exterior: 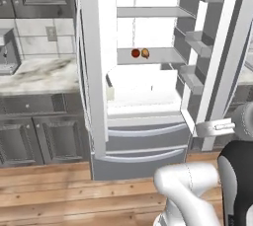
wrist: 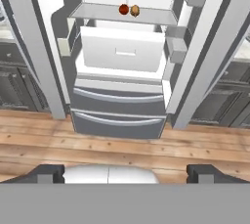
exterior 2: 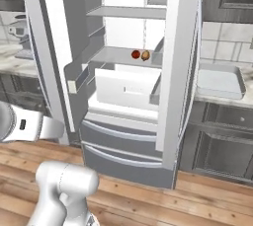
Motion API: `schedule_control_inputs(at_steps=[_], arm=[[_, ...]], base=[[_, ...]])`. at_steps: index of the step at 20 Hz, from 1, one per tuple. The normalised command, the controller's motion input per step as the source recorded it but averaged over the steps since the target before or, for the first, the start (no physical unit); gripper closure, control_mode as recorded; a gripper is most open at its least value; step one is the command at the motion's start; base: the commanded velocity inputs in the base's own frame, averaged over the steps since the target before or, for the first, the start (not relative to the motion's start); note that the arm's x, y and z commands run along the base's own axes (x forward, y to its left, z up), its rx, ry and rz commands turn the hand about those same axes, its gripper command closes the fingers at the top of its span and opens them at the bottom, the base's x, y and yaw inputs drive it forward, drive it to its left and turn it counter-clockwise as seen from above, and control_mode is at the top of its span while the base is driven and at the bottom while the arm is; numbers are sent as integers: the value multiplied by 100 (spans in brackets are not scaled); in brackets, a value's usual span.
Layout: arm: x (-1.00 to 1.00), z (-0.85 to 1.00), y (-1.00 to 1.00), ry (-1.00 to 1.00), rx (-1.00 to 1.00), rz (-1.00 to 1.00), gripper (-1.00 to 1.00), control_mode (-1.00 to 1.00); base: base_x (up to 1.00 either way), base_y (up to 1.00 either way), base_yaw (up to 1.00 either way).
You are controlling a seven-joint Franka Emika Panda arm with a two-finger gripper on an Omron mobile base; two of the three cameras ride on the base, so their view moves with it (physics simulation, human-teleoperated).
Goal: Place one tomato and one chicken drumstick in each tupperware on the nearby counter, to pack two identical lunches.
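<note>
so the white arm (exterior: 190,180) comes up from around 5 o'clock in the left base view, elbow bent low. Right base view has it at 7 o'clock. In the hand view, the gripper (wrist: 126,173) sits at 6 o'clock, fingertips (wrist: 49,173) spread wide apart, nothing between them.

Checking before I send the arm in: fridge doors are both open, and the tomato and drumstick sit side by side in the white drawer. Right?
Not quite. The tomato and drumstick lie side by side on the shelf above the drawer, not in it. The hand view shows this. Both fridge doors are open, as you said.
</note>
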Motion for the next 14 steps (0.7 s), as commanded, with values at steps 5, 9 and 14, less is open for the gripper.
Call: schedule_control_inputs(at_steps=[5,9,14], arm=[[0,0,0,0,0,0,-100,100],[0,0,0,0,0,0,-100,100],[0,0,0,0,0,0,-100,100]], base=[[27,-43,0],[55,-14,0],[82,-1,0]])
